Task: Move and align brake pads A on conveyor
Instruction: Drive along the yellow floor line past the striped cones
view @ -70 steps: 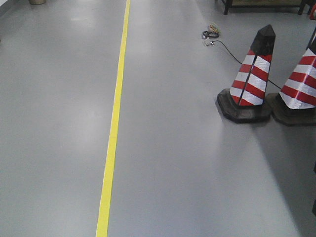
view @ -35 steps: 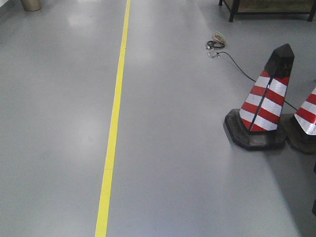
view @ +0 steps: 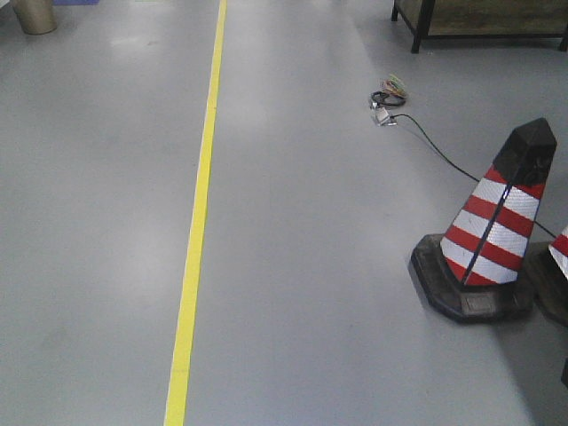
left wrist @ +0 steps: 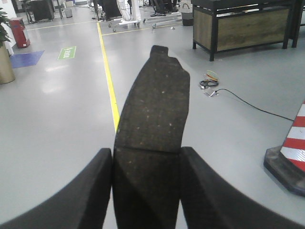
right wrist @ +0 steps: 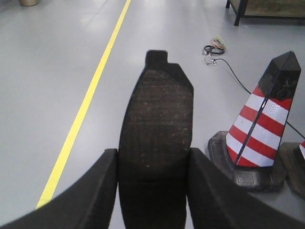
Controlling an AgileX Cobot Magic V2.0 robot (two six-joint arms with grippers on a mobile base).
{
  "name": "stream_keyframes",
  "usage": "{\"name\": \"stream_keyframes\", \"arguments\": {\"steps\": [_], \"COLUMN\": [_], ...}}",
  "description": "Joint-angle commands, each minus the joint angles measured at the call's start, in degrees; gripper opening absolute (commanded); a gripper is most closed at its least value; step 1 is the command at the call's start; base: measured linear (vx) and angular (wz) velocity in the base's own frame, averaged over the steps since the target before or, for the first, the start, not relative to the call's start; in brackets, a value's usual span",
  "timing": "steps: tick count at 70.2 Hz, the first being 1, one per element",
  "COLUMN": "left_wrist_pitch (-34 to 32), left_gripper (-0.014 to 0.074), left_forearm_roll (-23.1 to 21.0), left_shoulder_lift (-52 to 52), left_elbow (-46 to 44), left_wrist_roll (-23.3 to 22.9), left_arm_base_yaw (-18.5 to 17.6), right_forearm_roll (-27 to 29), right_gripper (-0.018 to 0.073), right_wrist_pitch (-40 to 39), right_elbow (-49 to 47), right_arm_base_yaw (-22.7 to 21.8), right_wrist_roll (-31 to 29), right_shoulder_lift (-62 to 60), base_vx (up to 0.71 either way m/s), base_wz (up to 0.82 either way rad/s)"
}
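Each wrist view shows one dark grey curved brake pad clamped between black fingers and sticking out forward above the grey floor. My left gripper (left wrist: 147, 155) is shut on a brake pad (left wrist: 155, 109) with a groove across its middle. The right gripper (right wrist: 152, 155) is shut on a second brake pad (right wrist: 156, 119), its notched tip pointing away. The conveyor is out of view in every frame. No gripper shows in the front view.
A yellow floor line (view: 197, 213) runs away ahead on the left. Red-and-white traffic cones (view: 497, 231) stand at the right, with a black cable and a small wire bundle (view: 388, 93) beyond. A dark-framed bench (left wrist: 240, 26) stands far right, a brass-coloured bin (view: 34, 16) far left.
The front view has shifted: the cones have slid to the right and lower in the frame, and the bin and bench legs have come further into view at the top.
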Motion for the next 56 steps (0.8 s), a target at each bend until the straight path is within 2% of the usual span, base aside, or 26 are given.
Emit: {"name": "stream_keyframes", "arguments": {"steps": [1,37,56], "left_wrist_pitch": [-5.54,-5.54,-5.54], "left_gripper": [0.0083,0.0083,0.0083], "left_forearm_roll": [-1.23,-1.23,-1.23], "left_shoulder_lift": [0.66,0.66,0.66], "left_elbow": [-1.61,-1.61,-1.61], "left_wrist_roll": [-0.03,-0.03,-0.03], "left_arm_base_yaw": [-0.41,-0.41,-0.41], "right_forearm_roll": [-0.79,-0.79,-0.79], "right_gripper": [0.0048,0.0048,0.0048], "right_wrist_pitch": [-5.58,-5.58,-5.58], "right_elbow": [-1.72,-1.72,-1.72], "right_arm_base_yaw": [-0.09,-0.09,-0.09], "right_wrist_roll": [-0.29,-0.29,-0.29], "right_shoulder_lift": [0.37,0.37,0.37], "base_vx": [0.46,0.43,0.40], "base_wz": [-0.04,-0.06,-0.29]}}
